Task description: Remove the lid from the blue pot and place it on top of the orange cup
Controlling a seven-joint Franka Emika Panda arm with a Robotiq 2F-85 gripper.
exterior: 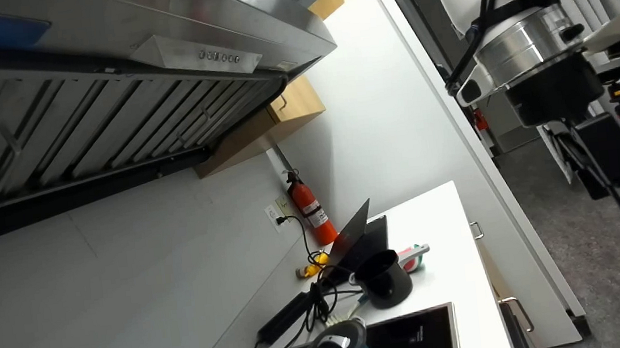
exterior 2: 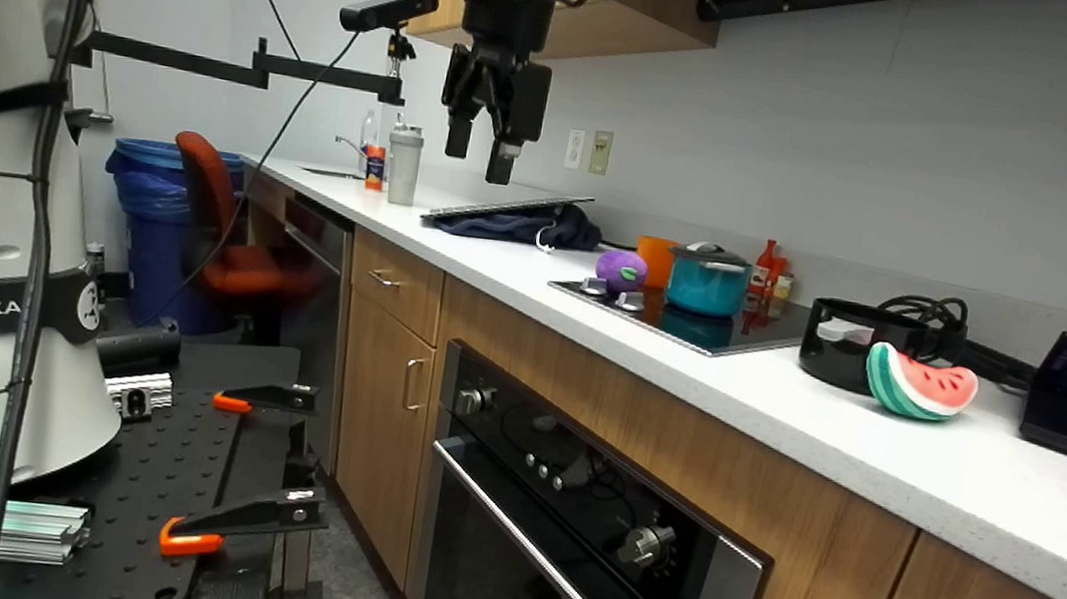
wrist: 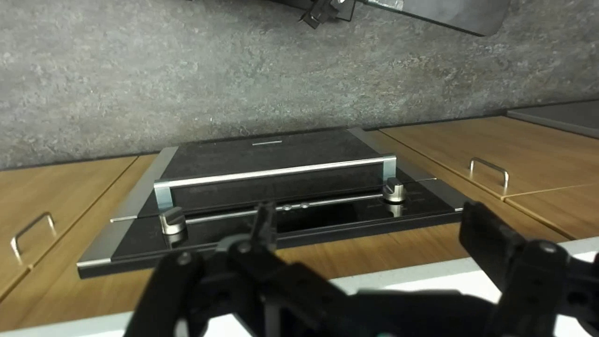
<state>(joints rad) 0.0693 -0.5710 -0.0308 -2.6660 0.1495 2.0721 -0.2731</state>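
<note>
In an exterior view, a dark lid (exterior 2: 708, 253) is covering the round teal pot (exterior 2: 705, 289), an orange cup (exterior 2: 655, 259) sitting at nine o'clock, the black end effector (exterior 2: 479, 153) gaping wide at ten.

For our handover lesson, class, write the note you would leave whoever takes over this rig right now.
Tool: open, holding nothing, raised and away from the pot.
Teal-blue pot: on the cooktop, its lid on.
Orange cup: beside the pot in an exterior view; whether they touch, I can't tell.
Done: nothing of the lid transfer yet.
To do: grasp the lid, lift it off, set it on the cup.
</note>
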